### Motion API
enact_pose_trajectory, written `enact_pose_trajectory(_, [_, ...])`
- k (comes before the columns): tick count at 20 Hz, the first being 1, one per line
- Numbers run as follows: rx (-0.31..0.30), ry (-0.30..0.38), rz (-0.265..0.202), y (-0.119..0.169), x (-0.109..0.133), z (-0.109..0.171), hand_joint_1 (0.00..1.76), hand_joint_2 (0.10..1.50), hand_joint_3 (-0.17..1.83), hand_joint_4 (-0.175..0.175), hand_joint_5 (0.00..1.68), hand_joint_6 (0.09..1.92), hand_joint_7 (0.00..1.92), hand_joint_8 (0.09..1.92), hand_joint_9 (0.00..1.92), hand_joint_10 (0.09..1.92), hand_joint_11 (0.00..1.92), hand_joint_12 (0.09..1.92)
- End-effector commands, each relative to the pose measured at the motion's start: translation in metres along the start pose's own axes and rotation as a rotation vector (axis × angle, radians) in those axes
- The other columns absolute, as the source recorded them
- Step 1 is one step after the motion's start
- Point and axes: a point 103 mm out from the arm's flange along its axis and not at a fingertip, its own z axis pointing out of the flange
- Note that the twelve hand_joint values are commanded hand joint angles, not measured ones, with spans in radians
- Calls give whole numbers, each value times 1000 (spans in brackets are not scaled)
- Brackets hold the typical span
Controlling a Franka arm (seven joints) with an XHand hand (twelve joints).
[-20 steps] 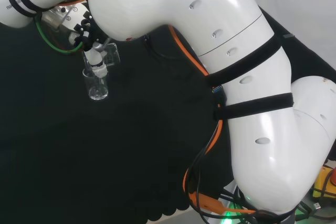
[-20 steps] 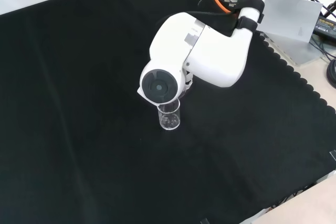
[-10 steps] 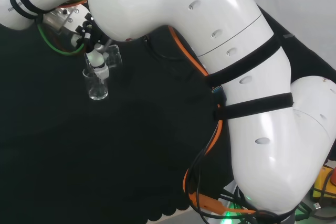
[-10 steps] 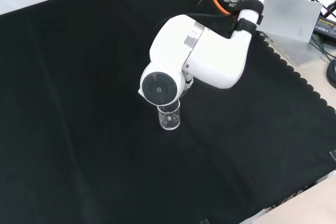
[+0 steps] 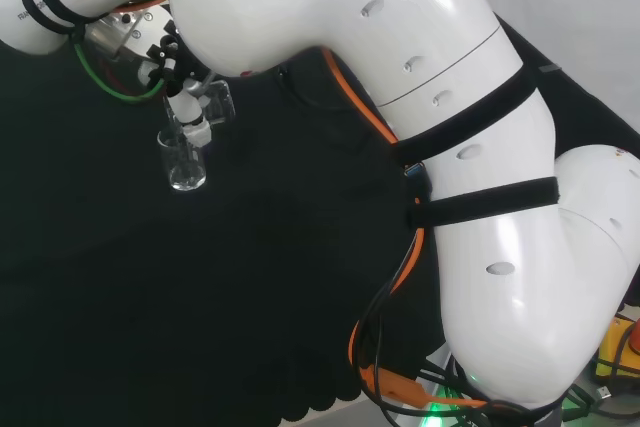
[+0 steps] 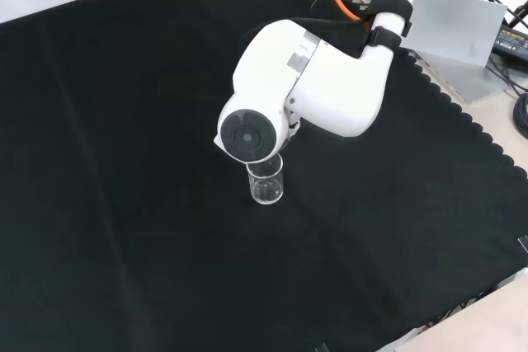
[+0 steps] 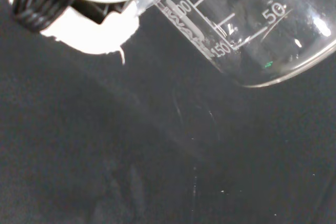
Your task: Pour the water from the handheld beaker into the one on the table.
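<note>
**Hand tips the held beaker over the standing one**

Much of what you need is hidden. In the front view the arm's white link (image 6: pixel 309 84) with its round grey cap (image 6: pixel 247 136) stands before the hand and the held beaker, so you see there just the standing beaker (image 6: pixel 266 181), upright on the black cloth (image 6: pixel 124 204), its far rim cut off by the link. In the head view the large white links (image 5: pixel 450 147) take up the right side, and the hand (image 5: pixel 170 52) works to their left, partly tucked under the arm.

There you can make out the held beaker (image 5: pixel 214 102) as a pale clear shape, grasped by curled fingers (image 5: pixel 188 115) that cross in front of it. It hangs just above the standing beaker, at that one's right rim in the head view. Its long axis is tilted well off upright, but being clear glass, its mouth and which way it points are hard to tell from this view. The standing beaker sits on the surface with its axis vertical and its mouth up.

In the wrist view the held beaker is close and large, cut off by the picture's edge, lying slanted, with white graduation lines and numerals on its wall. A blurred white part of the hand sits beside it. You cannot tell whether water is in either beaker or running between them.
</note>
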Motion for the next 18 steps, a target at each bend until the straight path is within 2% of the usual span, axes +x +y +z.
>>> enact_pose_trajectory(1, [-22,36,-13,-6,-21,17,1286,616,908,-175,1065,1118,1128,1096,1326,1038,1098,900])
enact_pose_trajectory(7, [-62,86,-33,-13,-27,20,1286,616,908,-175,1065,1118,1128,1096,1325,1037,1099,900])
enact_pose_trajectory(11, [-116,167,-53,-17,-33,23,1286,616,908,-175,1065,1119,1128,1096,1325,1037,1099,900])
enact_pose_trajectory(17, [-240,328,-86,-21,-59,40,1286,616,909,-175,1064,1119,1128,1097,1325,1037,1099,900])
enact_pose_trajectory(18, [-332,380,-140,-20,-51,32,1286,616,909,-175,1064,1119,1128,1097,1325,1037,1099,900])
